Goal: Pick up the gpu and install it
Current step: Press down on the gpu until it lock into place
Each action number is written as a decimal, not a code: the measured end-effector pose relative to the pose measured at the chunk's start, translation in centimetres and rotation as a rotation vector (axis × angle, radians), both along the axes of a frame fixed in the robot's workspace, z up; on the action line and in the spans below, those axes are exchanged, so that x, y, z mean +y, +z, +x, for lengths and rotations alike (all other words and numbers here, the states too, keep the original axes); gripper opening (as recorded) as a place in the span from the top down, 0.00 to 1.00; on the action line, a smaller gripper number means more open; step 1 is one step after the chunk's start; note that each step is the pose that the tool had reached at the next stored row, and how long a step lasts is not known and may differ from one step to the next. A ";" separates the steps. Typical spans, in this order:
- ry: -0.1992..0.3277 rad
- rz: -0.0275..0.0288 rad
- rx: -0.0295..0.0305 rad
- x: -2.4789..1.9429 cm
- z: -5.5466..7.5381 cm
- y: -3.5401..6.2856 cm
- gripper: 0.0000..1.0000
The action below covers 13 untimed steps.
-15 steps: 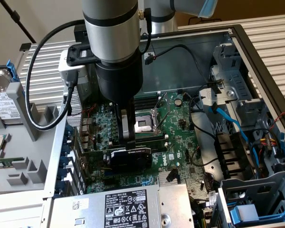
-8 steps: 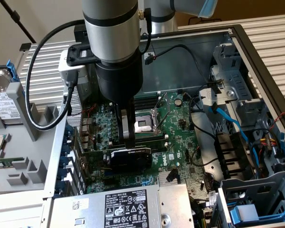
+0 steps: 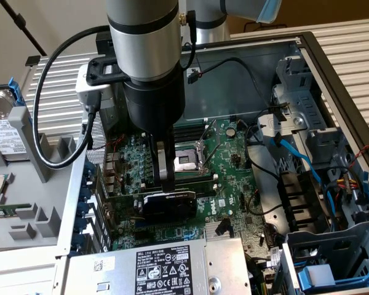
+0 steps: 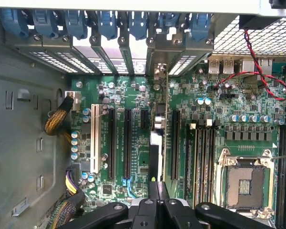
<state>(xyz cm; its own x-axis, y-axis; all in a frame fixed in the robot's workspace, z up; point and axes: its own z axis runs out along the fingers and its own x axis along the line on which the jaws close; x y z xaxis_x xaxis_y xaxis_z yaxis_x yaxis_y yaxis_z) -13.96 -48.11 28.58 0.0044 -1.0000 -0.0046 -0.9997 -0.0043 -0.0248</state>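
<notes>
motherboard (image 3: pixel 234 166): green, in open case | CPU socket (image 4: pixel 242 183): empty | power supply (image 3: pixel 166 267): silver, labelled | SATA cable (image 3: pixel 298 157): blue

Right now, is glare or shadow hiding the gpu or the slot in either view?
Exterior view: the arm shades the gpu, so its black shroud reads dark, and the tool is shut, empty, at its top edge. Wrist view: even light on the motherboard, no glare; the gpu is seen edge-on as a thin strip, the tool's near parts soft.

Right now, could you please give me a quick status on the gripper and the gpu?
Gripper shut, empty, at the gpu. Card upright over the motherboard, bracket toward the rear slots. Nothing visibly in the way.
</notes>
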 end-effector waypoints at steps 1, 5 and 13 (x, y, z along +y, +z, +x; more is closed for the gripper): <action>0.000 0.0000 0.0000 0.00 0.0 0.00 0.89; 0.000 -0.0003 0.0002 0.00 -0.1 0.02 0.89; -0.001 0.0000 -0.0013 0.00 -1.3 0.00 0.89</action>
